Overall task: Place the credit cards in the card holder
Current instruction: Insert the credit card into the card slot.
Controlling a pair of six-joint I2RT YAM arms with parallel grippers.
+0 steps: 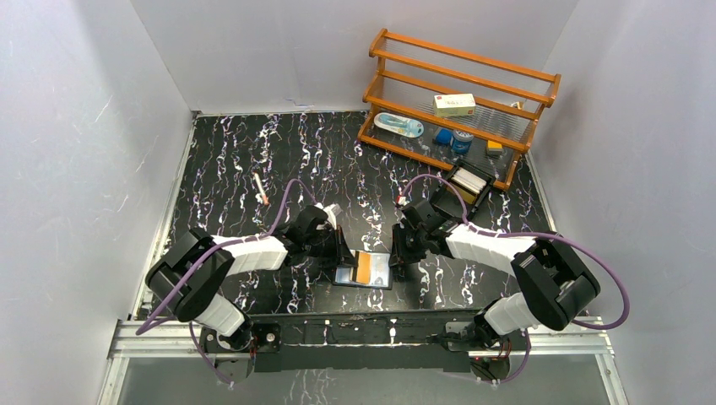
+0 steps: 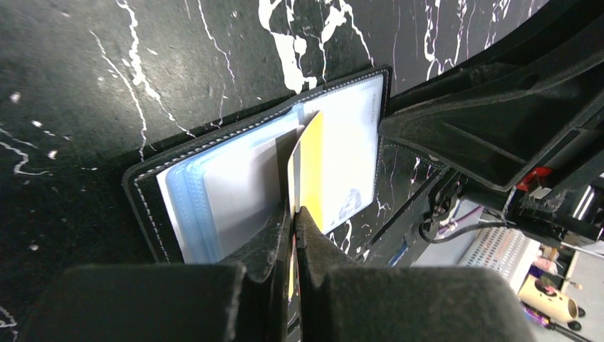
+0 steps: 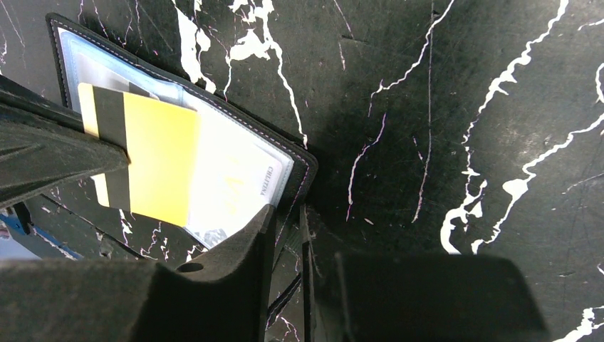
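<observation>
Pinching a yellow card (image 2: 313, 171) above the open card holder (image 2: 214, 199): left gripper (image 2: 294, 211); right gripper (image 3: 288, 228) narrow (grip unclear).

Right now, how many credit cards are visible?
2 for sure: yellow card in the left claw over the card holder, white card in its pocket; more may be hidden.

The square black leather-like card holder (image 1: 380, 273) lies open on the black marbled table (image 1: 236, 160) at 6 o'clock. A tan-orange plastic card (image 2: 312, 167) tilts over its inner pockets, one end in the left pincer (image 2: 293, 214) at its 10 o'clock. The right pincer (image 3: 286, 214) sits at its 2 o'clock corner. An orange wooden rack (image 1: 460, 63) stands at the table's 1 o'clock, a black open-topped box (image 1: 477, 171) just before it.
</observation>
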